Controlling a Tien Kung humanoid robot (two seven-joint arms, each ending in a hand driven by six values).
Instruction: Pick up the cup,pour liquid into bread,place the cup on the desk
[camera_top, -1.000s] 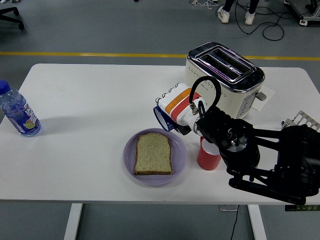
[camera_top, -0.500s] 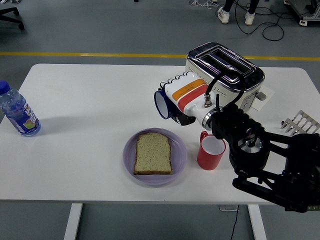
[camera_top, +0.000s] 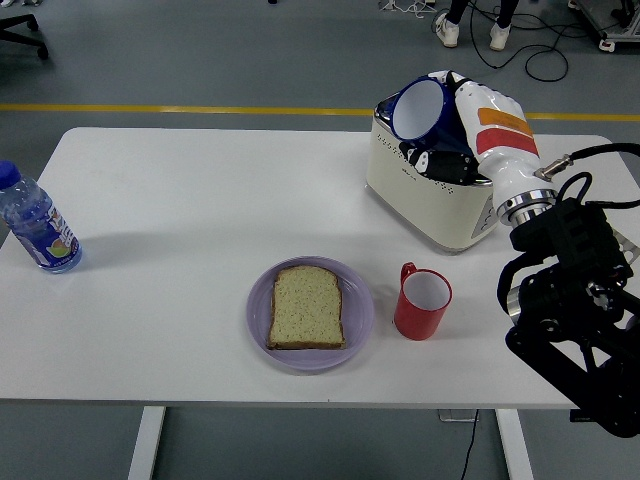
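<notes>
The counter (camera_top: 200, 200) was a plain white top on white legs, standing on a grey floor (camera_top: 200, 50) crossed by a yellow line (camera_top: 150, 107) just beyond its far edge. Black cables (camera_top: 530, 50) trailed over the floor at the far right, near a person's legs and white shoes (camera_top: 470, 25), and a chair base (camera_top: 20, 30) showed at the far left.

On the counter near its front edge sat a lilac plate (camera_top: 310, 314) with one slice of bread (camera_top: 308, 307) lying flat on it. Just to the plate's right, apart from it, stood a red cup (camera_top: 422, 301), upright and open, white inside. A clear water bottle (camera_top: 35, 220) with a blue cap stood at the left edge; its label was too small to read. A cream toaster (camera_top: 425, 195) sat at the far right, with small lettering on its side that I could not make out.

The right hand (camera_top: 455, 125), white with an orange band, was raised above the toaster, fingers clasped around a blue cup (camera_top: 420, 108) tipped on its side, its mouth facing left. The black arm (camera_top: 575, 300) came in from the right.
</notes>
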